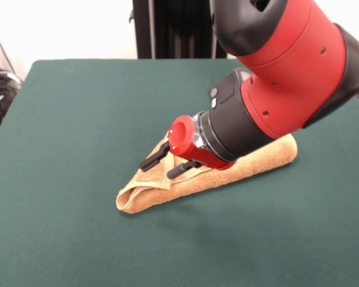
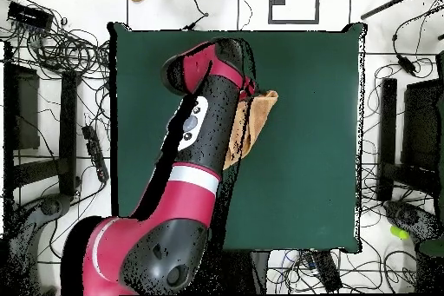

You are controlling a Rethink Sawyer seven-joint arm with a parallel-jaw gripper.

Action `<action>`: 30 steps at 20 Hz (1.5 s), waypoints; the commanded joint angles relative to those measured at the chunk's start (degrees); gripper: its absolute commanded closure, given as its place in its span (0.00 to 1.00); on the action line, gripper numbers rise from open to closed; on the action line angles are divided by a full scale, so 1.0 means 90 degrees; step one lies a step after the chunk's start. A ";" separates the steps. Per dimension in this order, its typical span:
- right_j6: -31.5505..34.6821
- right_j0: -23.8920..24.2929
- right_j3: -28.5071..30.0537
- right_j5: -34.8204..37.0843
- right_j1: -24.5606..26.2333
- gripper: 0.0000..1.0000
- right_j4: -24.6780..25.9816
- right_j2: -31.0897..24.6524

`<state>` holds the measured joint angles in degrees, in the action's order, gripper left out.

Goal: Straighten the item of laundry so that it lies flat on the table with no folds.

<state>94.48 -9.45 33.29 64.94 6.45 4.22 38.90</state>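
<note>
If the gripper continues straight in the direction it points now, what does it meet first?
Probably the towel. The gripper points low toward the towel's folded pointed end, with its open fingers just over the cloth or on it. Beyond that end lies only the bare table. Depth is unclear in the front view.

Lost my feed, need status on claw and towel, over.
Claw open, low over the towel, nothing gripped. Towel bunched in a folded wedge on the table, not flat. Nothing else in the way.
</note>
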 commanded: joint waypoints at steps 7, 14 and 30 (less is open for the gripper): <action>0.1898 -0.0012 0.0676 -0.0163 0.0358 0.00 -0.0583 -0.1042; 0.2009 0.0046 0.0681 -0.0330 0.0354 0.00 -0.0881 -0.1249; 0.1478 -0.0052 0.0673 -0.0502 0.0467 0.00 -0.0411 -0.0814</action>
<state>94.49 -9.20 34.20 64.05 7.62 -0.62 35.71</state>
